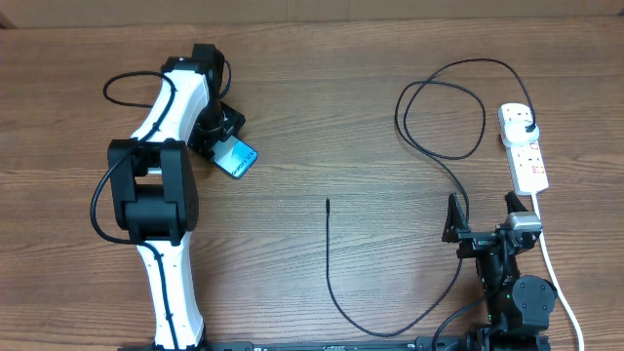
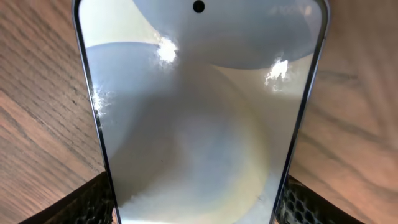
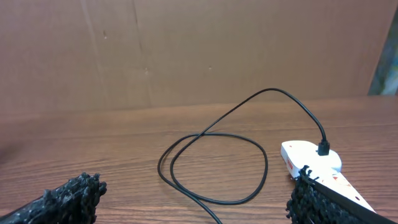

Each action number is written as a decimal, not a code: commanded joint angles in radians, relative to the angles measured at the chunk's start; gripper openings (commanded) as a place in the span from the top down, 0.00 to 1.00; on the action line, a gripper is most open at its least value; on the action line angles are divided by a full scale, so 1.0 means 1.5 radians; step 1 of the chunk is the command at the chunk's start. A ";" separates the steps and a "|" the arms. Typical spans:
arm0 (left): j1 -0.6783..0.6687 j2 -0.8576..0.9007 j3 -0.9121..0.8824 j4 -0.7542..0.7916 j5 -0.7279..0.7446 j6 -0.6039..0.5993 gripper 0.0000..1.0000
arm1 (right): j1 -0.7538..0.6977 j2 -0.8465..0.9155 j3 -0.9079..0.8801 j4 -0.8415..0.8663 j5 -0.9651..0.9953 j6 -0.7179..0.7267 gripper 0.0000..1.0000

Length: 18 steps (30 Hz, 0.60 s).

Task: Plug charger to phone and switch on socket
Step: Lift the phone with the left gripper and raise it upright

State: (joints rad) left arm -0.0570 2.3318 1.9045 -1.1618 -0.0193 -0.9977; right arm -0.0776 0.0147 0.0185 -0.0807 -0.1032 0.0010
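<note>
Two slick edges of the rigid, fragile phone [image 1: 237, 158] are sitting clamped in the left gripper [image 1: 222, 136] at far left. Near right, the right gripper [image 1: 482, 216] is gaping empty; the limp charger [image 1: 328, 253] is likely needing a pinch just behind its mid-table tip.

The brown wood-grain bench [image 1: 322, 117] fills the overhead view, its dark streaky grain running from nine o'clock to three o'clock, and a paler tan strip [image 1: 292, 8] lies along its twelve o'clock edge. In the right wrist view, a plain flat brown board wall [image 3: 186, 50] stands upright behind the bench and fills the upper half of the view, marked by a few faint scuffs and lines. At the wall's three o'clock edge is a blurred grey-green sliver [image 3: 387, 68], cut off by the frame and too indistinct to identify.
</note>
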 commanded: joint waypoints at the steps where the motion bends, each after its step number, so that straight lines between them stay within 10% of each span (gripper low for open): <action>1: 0.003 0.001 0.072 -0.022 -0.010 0.022 0.96 | 0.004 -0.008 -0.007 0.002 0.006 0.005 0.00; 9: 0.003 0.001 0.155 -0.068 0.068 0.045 0.96 | 0.004 -0.008 -0.007 0.002 0.006 0.004 0.00; 18: 0.003 0.001 0.165 -0.026 0.414 0.060 0.96 | 0.004 -0.008 -0.007 0.002 0.006 0.004 0.00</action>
State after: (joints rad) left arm -0.0563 2.3375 2.1197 -1.2190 0.3031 -0.9340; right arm -0.0776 0.0147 0.0185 -0.0807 -0.1036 0.0006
